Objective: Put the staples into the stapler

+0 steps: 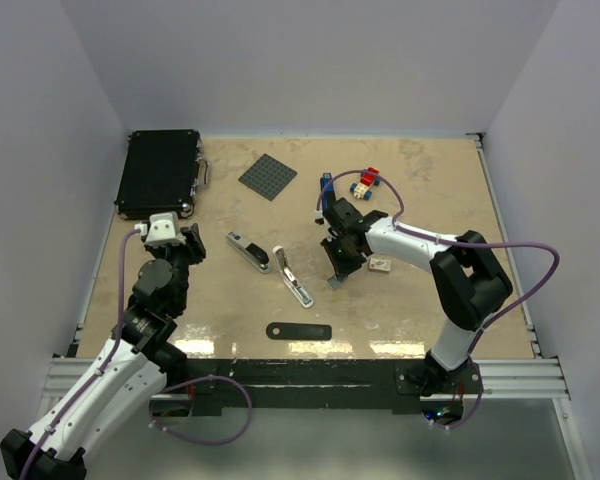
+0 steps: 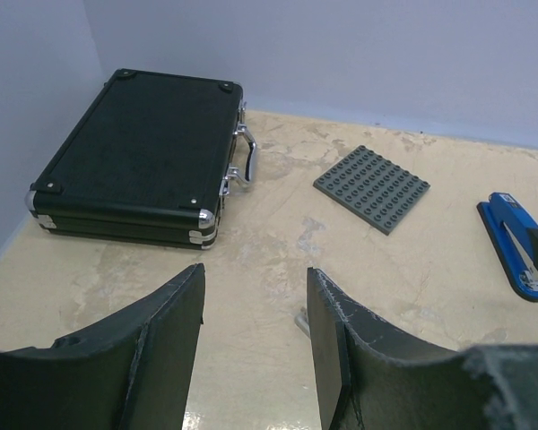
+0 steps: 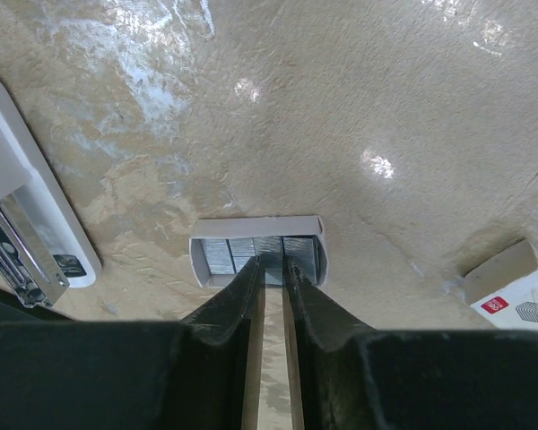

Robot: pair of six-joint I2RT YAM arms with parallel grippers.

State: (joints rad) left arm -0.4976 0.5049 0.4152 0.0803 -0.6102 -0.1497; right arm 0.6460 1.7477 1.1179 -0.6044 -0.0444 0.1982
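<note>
The staples sit as grey strips in a small open white tray (image 3: pixel 257 229) on the table, directly under my right gripper (image 3: pixel 271 265). Its jaws are nearly together, pinching one strip in the tray's middle. From above, the right gripper (image 1: pixel 338 270) points down at that grey tray (image 1: pixel 335 283). The tray's white, red-marked sleeve (image 3: pixel 520 288) lies to its right (image 1: pixel 380 265). The stapler (image 1: pixel 293 280), white with a chrome magazine, lies opened just left of the tray (image 3: pixel 9 170). My left gripper (image 2: pixel 255 279) hangs open and empty at the left (image 1: pixel 188 243).
A second, white-and-black stapler-like piece (image 1: pixel 248 250) lies left of the open stapler. A black case (image 2: pixel 139 152) sits at the back left, with a grey studded plate (image 2: pixel 372 188) beside it. A blue stapler (image 2: pixel 516 242), a toy-brick car (image 1: pixel 365 182) and a flat black bar (image 1: pixel 298 331) also lie about.
</note>
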